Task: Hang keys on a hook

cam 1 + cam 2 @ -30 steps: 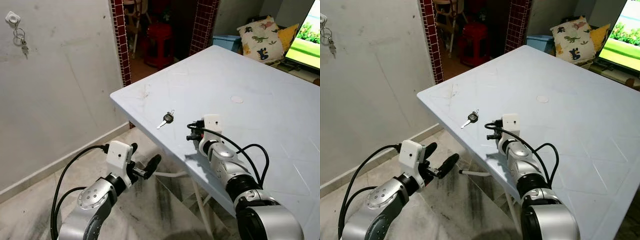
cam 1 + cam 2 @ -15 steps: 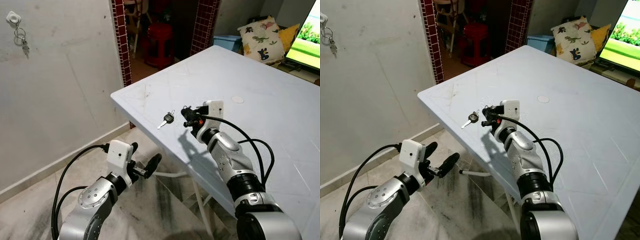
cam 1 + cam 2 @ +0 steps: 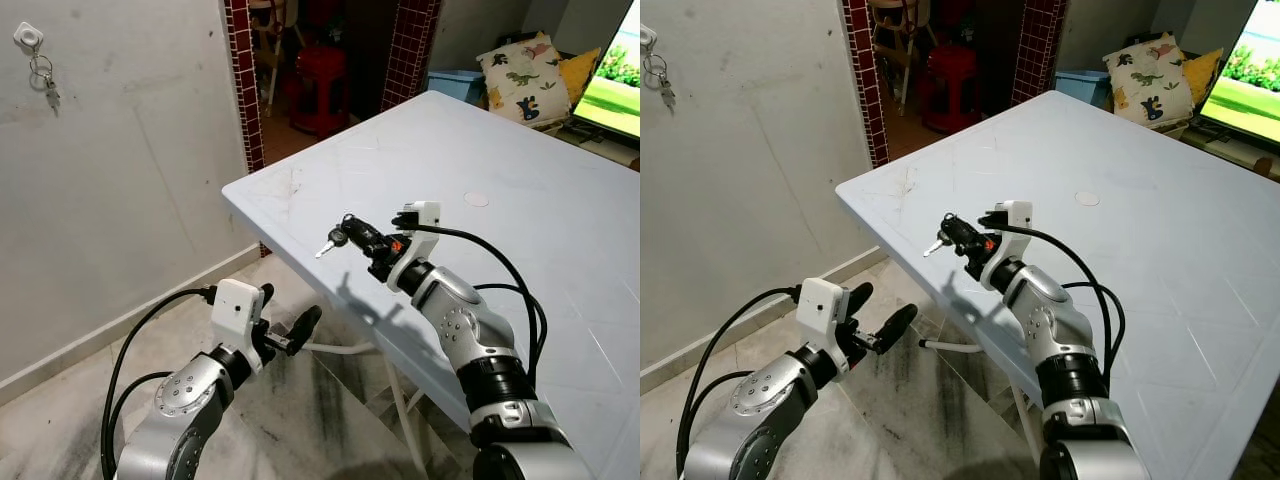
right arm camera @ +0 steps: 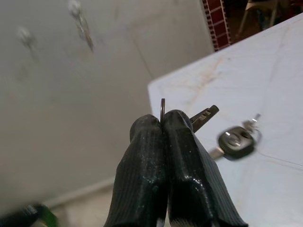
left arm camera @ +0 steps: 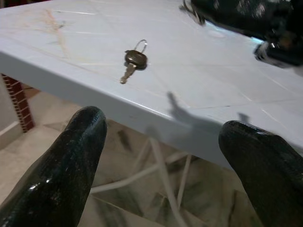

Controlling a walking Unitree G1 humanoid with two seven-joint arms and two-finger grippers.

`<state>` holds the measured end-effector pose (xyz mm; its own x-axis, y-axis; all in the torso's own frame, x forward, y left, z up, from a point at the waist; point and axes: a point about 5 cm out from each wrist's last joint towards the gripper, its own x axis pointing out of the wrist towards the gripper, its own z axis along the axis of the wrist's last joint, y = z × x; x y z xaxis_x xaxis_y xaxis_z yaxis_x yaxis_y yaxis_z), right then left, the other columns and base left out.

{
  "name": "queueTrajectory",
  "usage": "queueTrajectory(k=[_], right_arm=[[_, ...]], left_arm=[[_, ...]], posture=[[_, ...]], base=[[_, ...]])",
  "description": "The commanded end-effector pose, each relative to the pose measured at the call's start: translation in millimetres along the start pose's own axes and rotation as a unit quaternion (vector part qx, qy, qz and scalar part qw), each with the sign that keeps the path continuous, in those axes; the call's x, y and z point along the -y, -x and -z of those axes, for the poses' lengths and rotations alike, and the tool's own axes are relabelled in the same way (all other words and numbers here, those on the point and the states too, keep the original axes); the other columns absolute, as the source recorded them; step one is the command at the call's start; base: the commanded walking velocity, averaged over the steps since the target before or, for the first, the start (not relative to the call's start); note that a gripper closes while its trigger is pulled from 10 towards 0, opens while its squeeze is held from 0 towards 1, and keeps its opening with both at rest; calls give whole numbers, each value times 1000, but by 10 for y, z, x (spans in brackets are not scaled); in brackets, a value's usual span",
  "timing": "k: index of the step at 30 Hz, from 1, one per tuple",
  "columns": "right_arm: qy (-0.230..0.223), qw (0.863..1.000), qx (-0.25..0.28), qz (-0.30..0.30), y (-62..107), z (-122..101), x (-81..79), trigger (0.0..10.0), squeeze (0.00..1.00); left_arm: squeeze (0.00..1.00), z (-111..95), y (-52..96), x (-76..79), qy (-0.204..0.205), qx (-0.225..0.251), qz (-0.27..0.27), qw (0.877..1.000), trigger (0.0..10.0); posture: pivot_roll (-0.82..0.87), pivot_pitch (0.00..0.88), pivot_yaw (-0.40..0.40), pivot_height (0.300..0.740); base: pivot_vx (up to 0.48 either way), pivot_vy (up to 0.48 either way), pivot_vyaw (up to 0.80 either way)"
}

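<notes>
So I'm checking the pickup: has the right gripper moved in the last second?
Yes. The right gripper has gone forward over the table, toward its corner, and now hangs above the key, shut on a second key.

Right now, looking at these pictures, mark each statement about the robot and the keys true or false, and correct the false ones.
1. The right claw is shut on a held key. True.
2. No key lies on the table. False: a black-headed key lies near its edge.
3. The left claw is shut. False: its fingers are apart, below table level.
4. Hanging keys are on the wall hook. True.
</notes>
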<state>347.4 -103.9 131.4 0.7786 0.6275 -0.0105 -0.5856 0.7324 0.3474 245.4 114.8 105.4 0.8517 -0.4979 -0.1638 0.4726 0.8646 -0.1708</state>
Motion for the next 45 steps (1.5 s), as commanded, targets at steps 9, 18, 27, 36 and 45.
queueTrajectory(k=[9, 18, 27, 36, 45], right_arm=[[270, 958, -10, 101, 83, -170, 57, 10000, 0], [275, 945, -104, 142, 135, 90, 223, 10000, 0], [281, 944, -118, 124, 53, 195, 144, 10000, 0], [269, 948, -119, 119, 32, 233, 122, 10000, 1000], [283, 944, -122, 119, 18, 233, 126, 10000, 1000]], left_arm=[[0, -27, 48, -136, -9, 13, -68, 998, 10000], [0, 9, 23, -53, -9, -3, -29, 1000, 10000], [0, 101, 9, 86, -6, -43, 47, 998, 10000], [0, 118, 5, 85, 7, -45, 49, 998, 10000], [0, 126, 5, 82, 11, -46, 48, 998, 10000]], posture=[[65, 0, -20, 740], [69, 0, -18, 740], [73, 0, -20, 740], [76, 0, -23, 740], [77, 0, -24, 740]], base=[[0, 0, 0], [0, 0, 0], [0, 0, 0], [0, 0, 0], [0, 0, 0]])
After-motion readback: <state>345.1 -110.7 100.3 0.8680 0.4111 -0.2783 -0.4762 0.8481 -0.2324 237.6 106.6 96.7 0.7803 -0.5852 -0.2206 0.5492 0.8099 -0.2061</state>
